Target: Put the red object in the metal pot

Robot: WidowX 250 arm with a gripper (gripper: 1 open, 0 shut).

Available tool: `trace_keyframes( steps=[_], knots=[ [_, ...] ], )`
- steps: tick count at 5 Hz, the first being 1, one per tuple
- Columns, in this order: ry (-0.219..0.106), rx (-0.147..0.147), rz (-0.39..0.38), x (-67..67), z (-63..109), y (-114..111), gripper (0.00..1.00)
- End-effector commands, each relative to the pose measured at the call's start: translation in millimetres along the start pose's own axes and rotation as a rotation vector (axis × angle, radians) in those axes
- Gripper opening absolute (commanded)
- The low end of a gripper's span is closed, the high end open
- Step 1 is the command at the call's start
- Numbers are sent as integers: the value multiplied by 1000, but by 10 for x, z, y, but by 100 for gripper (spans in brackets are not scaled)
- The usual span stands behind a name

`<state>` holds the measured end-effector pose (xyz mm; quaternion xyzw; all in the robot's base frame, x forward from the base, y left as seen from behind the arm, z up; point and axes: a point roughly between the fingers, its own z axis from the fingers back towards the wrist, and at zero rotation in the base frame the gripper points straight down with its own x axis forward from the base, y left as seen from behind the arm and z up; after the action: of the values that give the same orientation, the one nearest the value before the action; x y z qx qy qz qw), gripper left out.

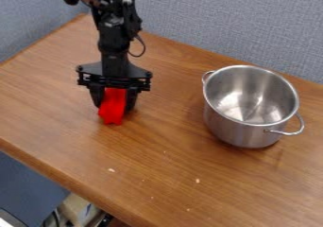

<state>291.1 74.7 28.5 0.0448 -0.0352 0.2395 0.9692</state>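
Red object (113,107) is held just above the wooden table (76,75), well left of the metal pot (251,105). Gripper (113,100) points straight down over it, jaws closed on the block's sides. Pot sits upright, nothing visible inside.

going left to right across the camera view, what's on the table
gripper over the red object → metal pot on the wooden table
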Motion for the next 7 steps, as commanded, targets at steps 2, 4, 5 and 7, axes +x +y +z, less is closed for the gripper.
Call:
trace_keyframes(
  steps=[2, 4, 5, 7],
  knots=[
    [-27, 7, 18, -2, 150, 41, 0],
    [-32, 14, 19, -64, 240, 285, 0],
    [-38, 0, 3, -51, 322, 273, 0],
    [-32, 2, 27, -69, 261, 220, 0]
  ],
)
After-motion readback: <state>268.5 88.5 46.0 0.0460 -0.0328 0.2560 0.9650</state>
